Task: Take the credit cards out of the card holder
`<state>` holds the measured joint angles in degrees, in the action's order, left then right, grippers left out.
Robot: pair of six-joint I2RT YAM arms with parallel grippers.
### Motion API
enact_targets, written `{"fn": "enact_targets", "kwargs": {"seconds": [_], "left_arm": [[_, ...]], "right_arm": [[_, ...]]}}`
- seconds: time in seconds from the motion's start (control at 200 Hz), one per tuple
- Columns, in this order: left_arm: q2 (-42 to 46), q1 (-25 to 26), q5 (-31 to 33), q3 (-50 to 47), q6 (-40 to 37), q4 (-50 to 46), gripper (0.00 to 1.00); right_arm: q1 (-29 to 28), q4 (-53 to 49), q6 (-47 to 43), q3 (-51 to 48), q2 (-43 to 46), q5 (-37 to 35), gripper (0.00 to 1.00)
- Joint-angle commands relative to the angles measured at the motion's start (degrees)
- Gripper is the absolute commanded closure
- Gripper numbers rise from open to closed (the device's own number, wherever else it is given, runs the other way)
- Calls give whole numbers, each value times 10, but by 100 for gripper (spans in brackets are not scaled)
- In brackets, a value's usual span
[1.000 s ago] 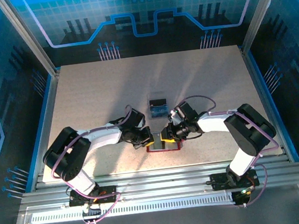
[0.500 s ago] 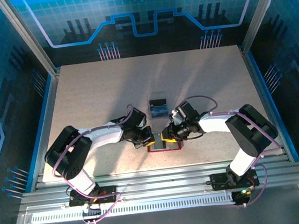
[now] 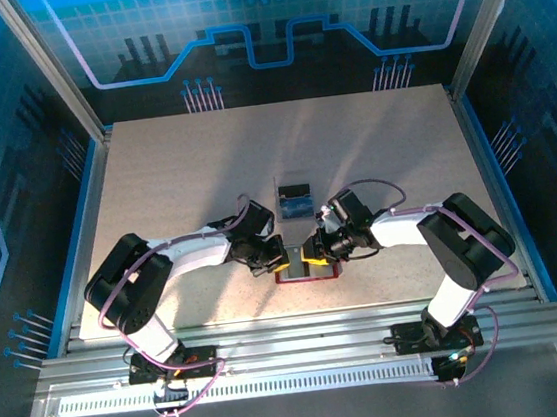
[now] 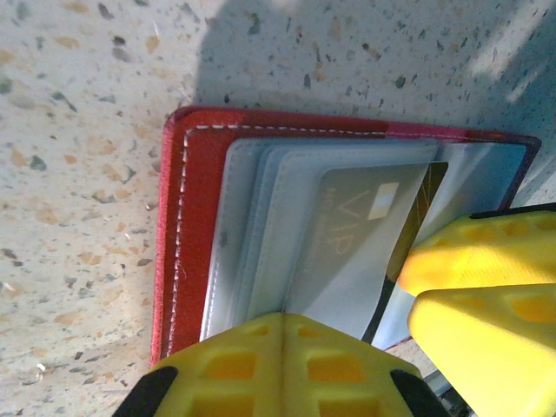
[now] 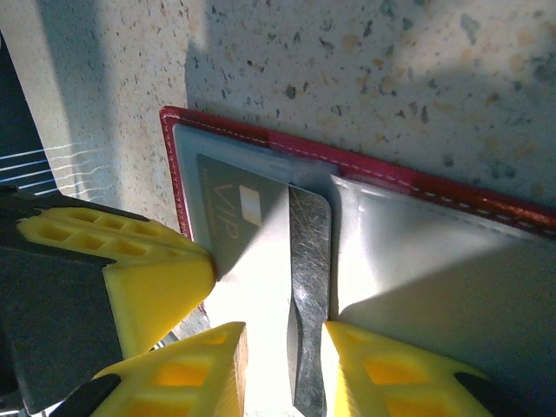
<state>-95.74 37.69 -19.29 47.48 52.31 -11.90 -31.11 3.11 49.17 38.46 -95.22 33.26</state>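
On the card holder (image 4: 187, 226), lying open and flat on the table (image 3: 175, 180), both grippers meet. Here the left gripper (image 4: 282, 369) has its fingers closed together, tips bearing on the near edge of the holder's grey pocket leaves, seemingly pinning it. Beside it, the right gripper (image 5: 282, 378) keeps a narrow gap between its fingers, astride the end of a greyish VIP card (image 5: 230, 213) in one pocket; no firm pinch shows. A blue card (image 3: 297, 207) and a dark card (image 3: 294, 184) lie just beyond the holder.

The cards look light, stiff and slick, snug in soft sleeves. The exposed short end is the place to pinch, pulling straight along the pocket, since the light holder would likely slide unless pinned.

Glare whitens the sleeves and fingers cover the holder's near edge. Whether the dark strip beside the VIP card is a second card I cannot tell.
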Motion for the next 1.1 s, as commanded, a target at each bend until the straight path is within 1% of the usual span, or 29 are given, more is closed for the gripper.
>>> {"fn": "enact_targets", "kwargs": {"seconds": [0.0,0.15,0.235,0.565,0.69,0.895,1.096], "left_arm": [[-20,11,9,2,-7,-30,96],[-18,11,13,-1,-5,-31,96],[-17,11,13,-2,-4,-31,96],[-22,12,2,-11,9,-10,96],[-22,12,3,-14,10,-8,96],[-22,12,10,-17,8,-15,96],[-21,12,11,-17,8,-15,96]], "right_arm": [[4,6,2,-10,-5,8,70],[6,-36,-19,-5,10,-21,68],[6,-45,-24,-4,10,-23,68],[6,10,-1,-19,-7,8,72],[10,32,12,-31,1,18,74],[19,53,22,-41,13,28,84],[23,89,35,-51,10,46,90]]}}
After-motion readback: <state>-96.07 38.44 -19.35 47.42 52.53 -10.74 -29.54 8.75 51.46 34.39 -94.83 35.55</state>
